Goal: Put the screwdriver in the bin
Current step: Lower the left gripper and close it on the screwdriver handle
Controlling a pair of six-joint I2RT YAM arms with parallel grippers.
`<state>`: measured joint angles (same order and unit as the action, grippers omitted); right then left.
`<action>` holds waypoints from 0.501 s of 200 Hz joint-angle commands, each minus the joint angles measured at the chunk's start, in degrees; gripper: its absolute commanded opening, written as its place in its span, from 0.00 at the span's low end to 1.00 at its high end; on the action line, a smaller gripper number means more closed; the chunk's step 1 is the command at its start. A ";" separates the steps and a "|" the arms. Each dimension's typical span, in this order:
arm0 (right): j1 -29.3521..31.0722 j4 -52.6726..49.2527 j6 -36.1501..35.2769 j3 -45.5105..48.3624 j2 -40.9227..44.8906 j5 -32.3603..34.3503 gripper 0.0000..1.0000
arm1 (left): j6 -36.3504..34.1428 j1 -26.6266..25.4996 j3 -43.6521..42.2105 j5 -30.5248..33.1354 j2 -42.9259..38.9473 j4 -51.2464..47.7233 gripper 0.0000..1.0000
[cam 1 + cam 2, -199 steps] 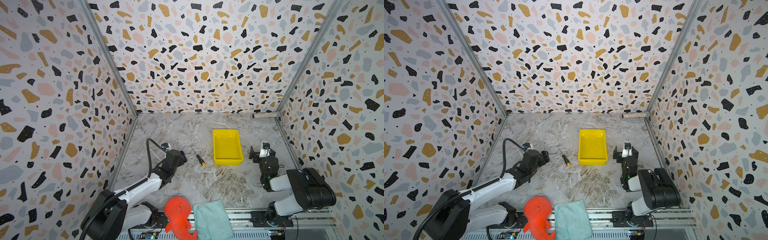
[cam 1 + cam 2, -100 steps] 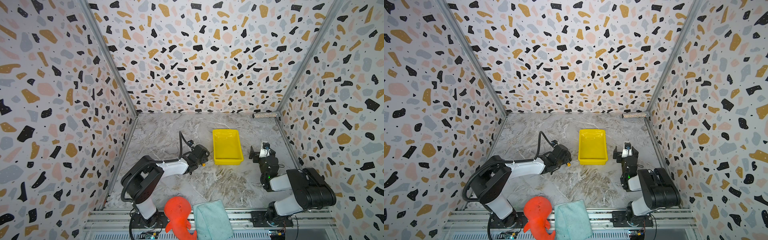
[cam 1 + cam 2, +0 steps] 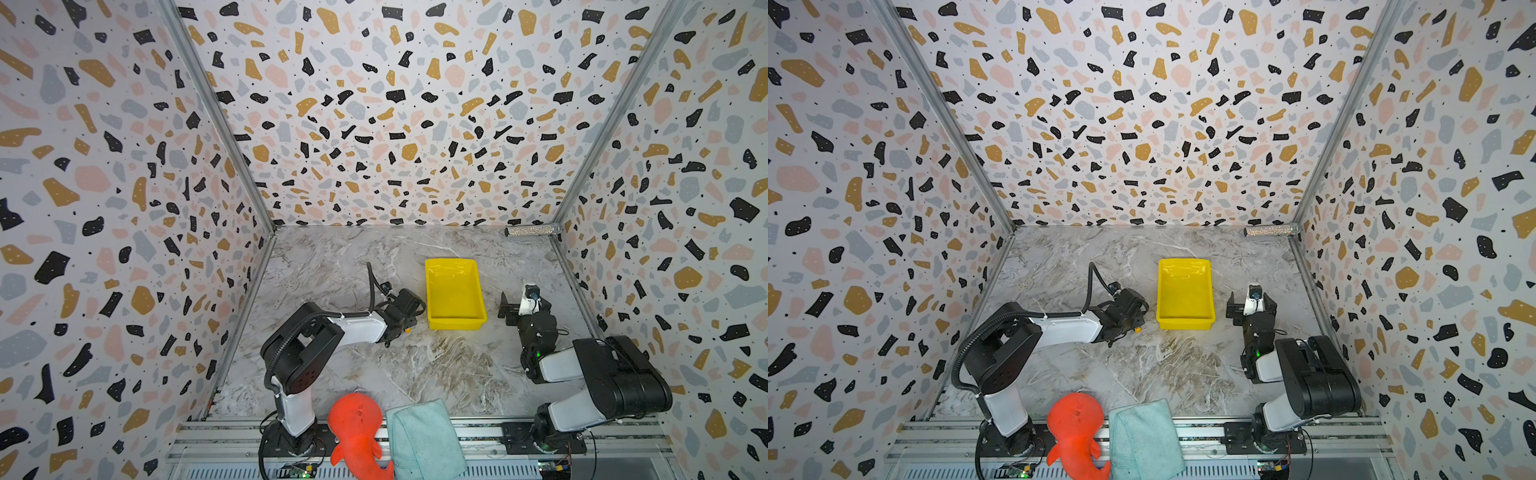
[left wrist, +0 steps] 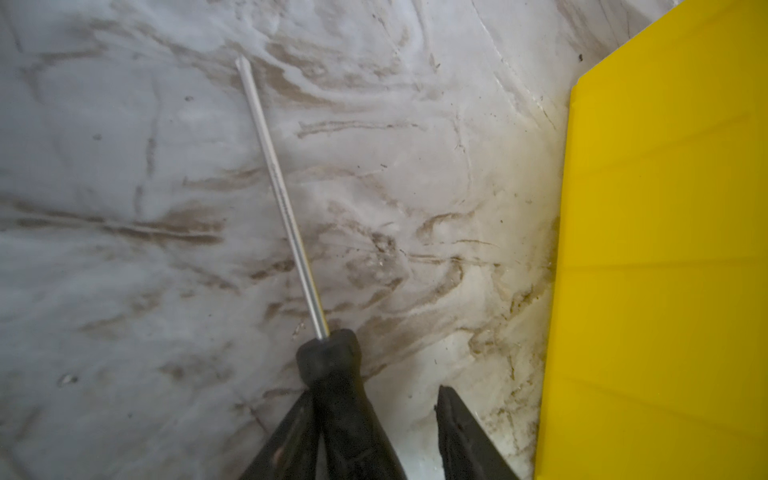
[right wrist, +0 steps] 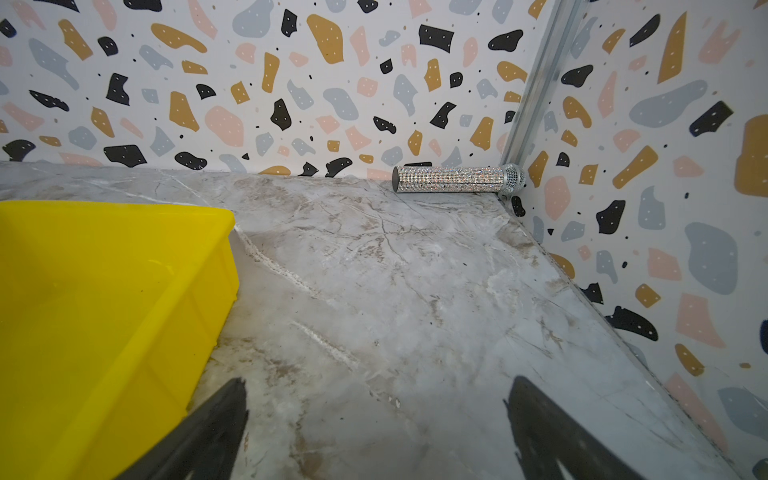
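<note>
Leftmost, the left gripper is down over the small screwdriver with a thin grey metal shaft and black handle, lying flat on the marble tabletop. The jaws are partly open around the handle: one finger touches it and the other shows a gap, so no real grip imo. The shaft points straight away from the gripper, roughly alongside the glossy yellow plastic bin just to its right. The right gripper sits to the right of the bin, wide and empty. The left arm's clearly nearer.
</note>
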<state>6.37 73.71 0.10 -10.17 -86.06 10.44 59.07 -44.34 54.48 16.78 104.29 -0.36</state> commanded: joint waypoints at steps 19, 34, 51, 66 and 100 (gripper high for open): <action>-0.18 -0.06 0.07 -0.61 0.65 -0.24 0.99 | 0.96 -0.66 0.37 0.61 1.88 -3.13 0.38; -0.21 -0.06 0.09 -0.62 0.69 -0.24 0.99 | 0.72 -0.66 0.44 0.71 1.72 -3.50 0.34; -0.15 -0.04 0.05 -0.62 0.72 -0.24 0.99 | 0.52 -0.69 0.41 1.24 1.12 -4.32 0.31; -0.16 -0.01 0.08 -0.61 0.68 -0.24 0.99 | 0.43 -0.71 -0.14 1.63 0.10 -4.71 0.27; -0.18 -0.04 0.08 -0.69 0.63 -0.24 0.99 | 0.17 -0.72 -1.48 3.18 -2.29 -5.33 0.24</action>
<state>6.37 73.71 0.10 -10.17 -86.06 10.44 59.40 -44.75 54.35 18.50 103.72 -2.13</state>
